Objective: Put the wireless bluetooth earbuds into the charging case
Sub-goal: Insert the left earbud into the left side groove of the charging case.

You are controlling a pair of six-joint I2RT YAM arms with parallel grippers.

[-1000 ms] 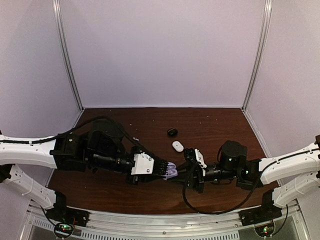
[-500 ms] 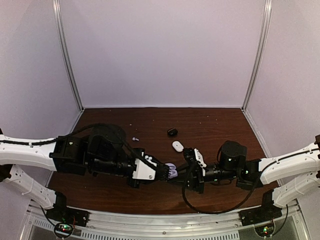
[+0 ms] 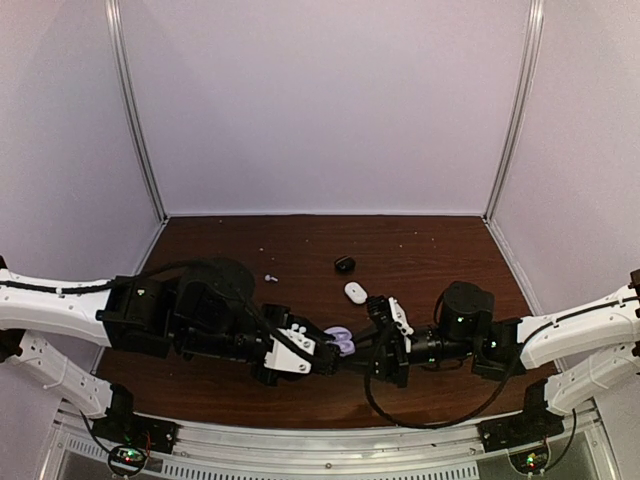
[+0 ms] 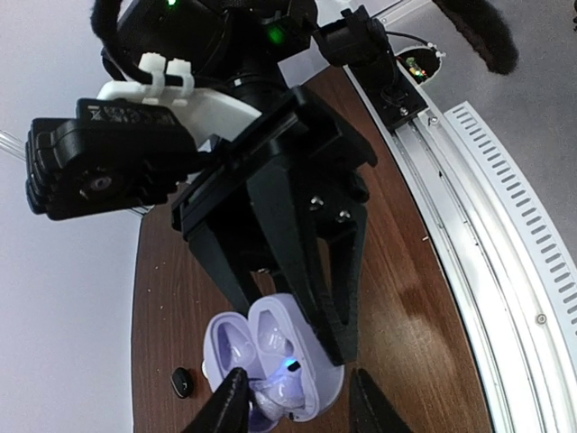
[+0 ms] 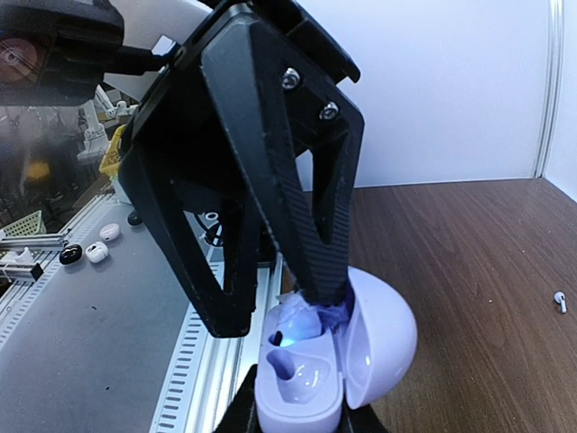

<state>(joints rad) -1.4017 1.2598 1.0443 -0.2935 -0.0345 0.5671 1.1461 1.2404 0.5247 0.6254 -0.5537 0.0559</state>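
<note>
**Charging case** (image 5: 299,397): pale lavender, over the table (image 3: 450,260) near its front edge, between the two arms. The lid (image 5: 383,334) is swung open to the far side and the open face is up. Its two wells seem to lie in a row along the line between the grippers.

**Right gripper** (image 5: 305,417): jaws clamped on the case's base, one finger on each side.

**Left gripper** (image 4: 300,404): jaws partly apart, astride the case. One fingertip (image 5: 317,287) is on the lavender earbud (image 5: 302,320).

**Lavender earbud:** sits in the well farther from the right gripper. Which way it points cannot be told. The other well (image 5: 297,368) shows its hollow.

**Beyond the case:**
- white pebble-shaped piece (image 3: 355,292), near
- black piece (image 3: 345,264), farther
- stemmed white earbud (image 5: 561,302), well apart, too small to tell which way its stem points
</note>
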